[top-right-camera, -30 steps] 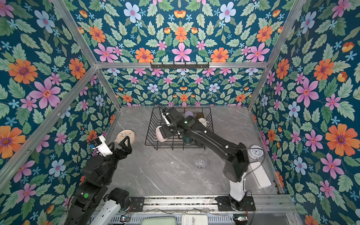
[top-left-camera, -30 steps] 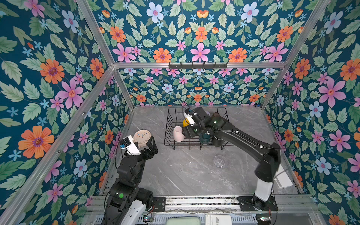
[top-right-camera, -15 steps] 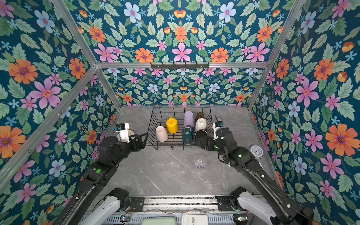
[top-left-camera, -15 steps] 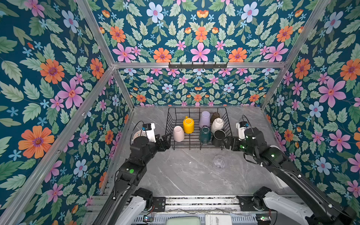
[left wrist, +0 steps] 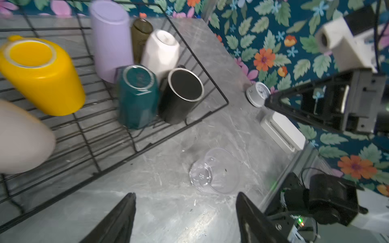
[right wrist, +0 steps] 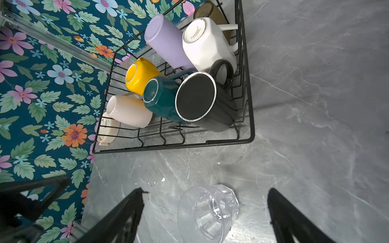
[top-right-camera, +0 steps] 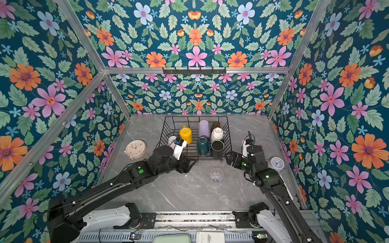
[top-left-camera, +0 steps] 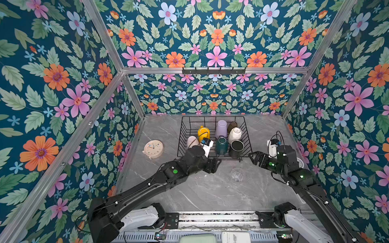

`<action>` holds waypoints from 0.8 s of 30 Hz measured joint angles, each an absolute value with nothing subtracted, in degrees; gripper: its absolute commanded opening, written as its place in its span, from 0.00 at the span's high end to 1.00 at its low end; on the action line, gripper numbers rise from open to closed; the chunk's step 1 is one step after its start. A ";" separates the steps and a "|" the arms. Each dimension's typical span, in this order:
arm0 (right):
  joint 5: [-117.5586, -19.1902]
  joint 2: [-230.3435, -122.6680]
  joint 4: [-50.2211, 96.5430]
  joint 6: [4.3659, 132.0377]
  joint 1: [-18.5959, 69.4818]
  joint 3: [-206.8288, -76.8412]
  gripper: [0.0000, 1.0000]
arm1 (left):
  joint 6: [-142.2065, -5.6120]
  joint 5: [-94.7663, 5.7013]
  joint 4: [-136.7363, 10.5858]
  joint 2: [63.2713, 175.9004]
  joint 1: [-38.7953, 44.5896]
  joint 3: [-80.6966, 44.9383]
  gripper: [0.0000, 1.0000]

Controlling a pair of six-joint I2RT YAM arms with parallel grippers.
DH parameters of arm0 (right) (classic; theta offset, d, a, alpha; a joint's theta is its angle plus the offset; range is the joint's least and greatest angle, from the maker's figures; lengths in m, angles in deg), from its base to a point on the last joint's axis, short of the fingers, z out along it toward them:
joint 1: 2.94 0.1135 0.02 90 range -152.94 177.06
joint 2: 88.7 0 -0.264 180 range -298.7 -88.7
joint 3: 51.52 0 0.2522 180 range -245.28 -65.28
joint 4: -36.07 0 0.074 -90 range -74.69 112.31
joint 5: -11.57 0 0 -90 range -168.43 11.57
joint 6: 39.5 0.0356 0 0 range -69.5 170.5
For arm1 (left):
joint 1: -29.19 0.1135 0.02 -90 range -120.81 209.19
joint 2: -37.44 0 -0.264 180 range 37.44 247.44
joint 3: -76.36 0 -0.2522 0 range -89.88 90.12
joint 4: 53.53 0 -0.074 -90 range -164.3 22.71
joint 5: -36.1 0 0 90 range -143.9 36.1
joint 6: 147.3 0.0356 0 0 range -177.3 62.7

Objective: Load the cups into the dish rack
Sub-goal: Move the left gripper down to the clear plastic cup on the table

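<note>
Having swung in beside the dish rack (top-left-camera: 210, 117), the left gripper (top-left-camera: 215, 165) gapes empty near the clear glass (top-left-camera: 236, 174), the last cup still on the table (top-left-camera: 200, 189). The right gripper (top-left-camera: 253, 158), pulled back from the rack, gapes empty too.

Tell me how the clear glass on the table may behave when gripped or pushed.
The glass looks smooth, so it may slip in a grip. Its mouth seems wider than its base, so a high push could tip it. Thin clear walls suggest it is fragile.
</note>
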State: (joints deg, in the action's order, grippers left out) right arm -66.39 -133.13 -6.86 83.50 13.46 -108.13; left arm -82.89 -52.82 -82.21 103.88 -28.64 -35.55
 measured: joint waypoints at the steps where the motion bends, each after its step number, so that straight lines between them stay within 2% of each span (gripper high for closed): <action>1: -66.39 -132.84 -6.90 83.50 13.44 -107.94 0.09 | -82.86 -53.41 -82.32 105.30 -29.99 -34.83 0.27; 9: -66.46 -129.83 -7.58 83.50 13.05 -106.30 0.09 | -82.95 -58.31 -83.85 118.74 -37.79 -28.47 0.30; 24: -66.61 -123.36 -10.09 84.54 12.90 -102.60 0.06 | -85.51 -59.75 -84.33 132.53 -39.43 -24.49 0.33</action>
State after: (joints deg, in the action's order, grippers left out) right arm -66.61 -123.36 -10.09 84.54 12.90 -102.60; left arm -85.51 -59.75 -84.33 132.53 -39.43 -24.49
